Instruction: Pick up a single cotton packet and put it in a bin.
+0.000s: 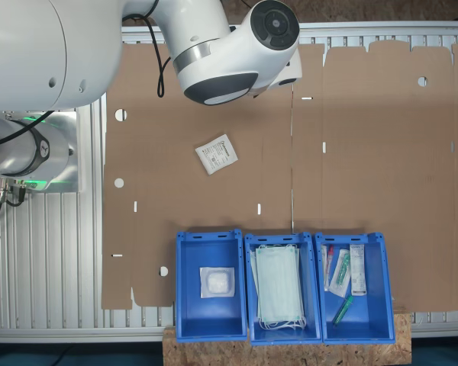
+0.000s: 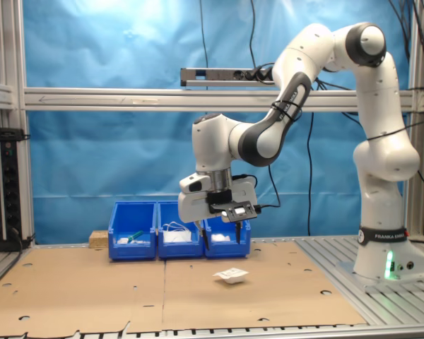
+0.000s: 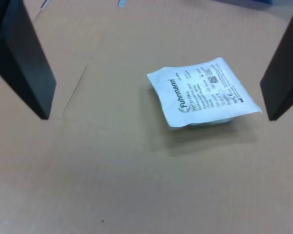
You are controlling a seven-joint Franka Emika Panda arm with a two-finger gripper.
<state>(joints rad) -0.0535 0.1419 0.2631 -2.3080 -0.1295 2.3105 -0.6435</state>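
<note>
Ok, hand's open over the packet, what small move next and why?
Probably shift sideways to centre, then descend. In the wrist view the cotton packet lies flat on the cardboard, nearer one finger than the other, and the second exterior view shows the open hand above it, not touching.

Robotics lab, aluminium frame (image 2: 127, 99), blue backdrop (image 2: 113, 42), cardboard-covered bench (image 1: 214, 99)
</note>
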